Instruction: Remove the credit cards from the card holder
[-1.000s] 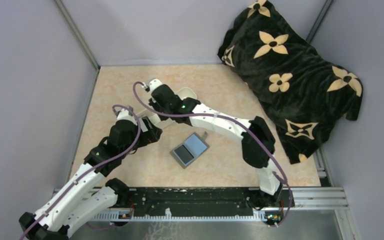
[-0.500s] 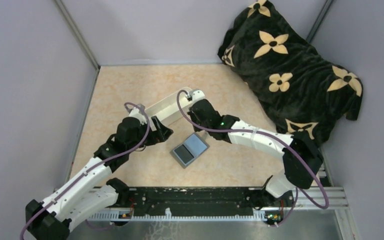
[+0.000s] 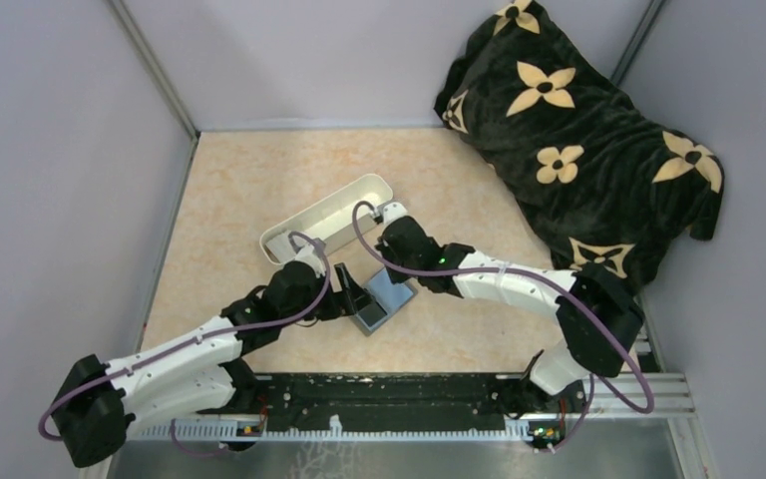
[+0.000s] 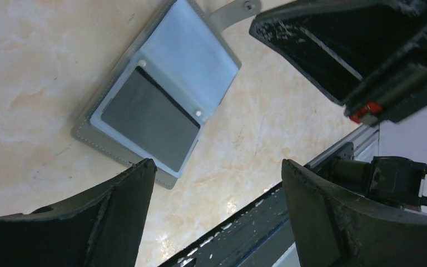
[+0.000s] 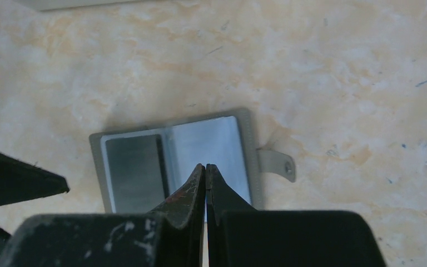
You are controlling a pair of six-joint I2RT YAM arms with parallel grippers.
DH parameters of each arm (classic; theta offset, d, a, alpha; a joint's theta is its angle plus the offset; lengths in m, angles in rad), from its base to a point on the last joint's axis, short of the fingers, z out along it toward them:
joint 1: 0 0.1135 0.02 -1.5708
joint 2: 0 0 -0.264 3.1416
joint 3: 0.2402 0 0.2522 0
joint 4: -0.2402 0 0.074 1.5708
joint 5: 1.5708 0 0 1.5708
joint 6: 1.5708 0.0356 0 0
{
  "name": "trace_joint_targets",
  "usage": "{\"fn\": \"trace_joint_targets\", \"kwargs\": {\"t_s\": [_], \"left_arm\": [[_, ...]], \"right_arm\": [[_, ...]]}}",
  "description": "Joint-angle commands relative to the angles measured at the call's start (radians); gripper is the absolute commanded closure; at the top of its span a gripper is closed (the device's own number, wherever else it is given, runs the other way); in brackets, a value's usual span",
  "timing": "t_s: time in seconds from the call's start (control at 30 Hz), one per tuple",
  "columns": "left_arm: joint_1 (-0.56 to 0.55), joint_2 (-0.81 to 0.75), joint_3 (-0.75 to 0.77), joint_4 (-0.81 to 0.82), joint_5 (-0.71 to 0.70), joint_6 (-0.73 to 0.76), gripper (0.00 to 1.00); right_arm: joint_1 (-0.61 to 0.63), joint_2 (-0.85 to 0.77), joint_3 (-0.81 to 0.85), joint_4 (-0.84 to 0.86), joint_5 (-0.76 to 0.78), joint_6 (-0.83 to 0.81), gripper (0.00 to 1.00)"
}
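Top external view is giving us the beige table (image 3: 229, 200), the white tray (image 3: 324, 215) lying toward its far side, and both arms leaning in over the card holder (image 4: 158, 92), which is lying open and flat just this side of the tray. The left gripper (image 4: 217, 169) is hovering beside the holder with its fingers spread wide. The right gripper (image 5: 205, 172) is hanging over the fold, fingers pressed together and pinching nothing. One dark card (image 4: 150, 119) is sitting flush in its pocket. We are worrying that the closed tips will skate over that card, or shove the unpinned holder across the smooth table. With the grippers hanging so close together, we are also judging a knock between them possible.
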Motion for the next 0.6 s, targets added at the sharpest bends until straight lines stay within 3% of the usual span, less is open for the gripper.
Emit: {"fn": "trace_joint_targets", "kwargs": {"t_s": [0.0, 0.2, 0.43, 0.57], "left_arm": [[-0.016, 0.018, -0.073, 0.075, -0.018, -0.086, 0.11], [-0.036, 0.084, -0.113, 0.151, 0.002, -0.115, 0.1], [-0.024, 0.123, -0.083, 0.102, -0.14, -0.056, 0.09], [0.03, 0.135, -0.063, 0.076, -0.138, -0.011, 0.08]], "right_arm": [[0.064, 0.035, 0.025, 0.056, -0.023, 0.018, 1.0], [0.062, 0.04, 0.01, 0.07, -0.067, 0.049, 1.0], [0.061, 0.111, 0.029, 0.071, -0.134, 0.046, 1.0], [0.061, 0.118, 0.026, 0.073, -0.148, 0.051, 1.0]]}}
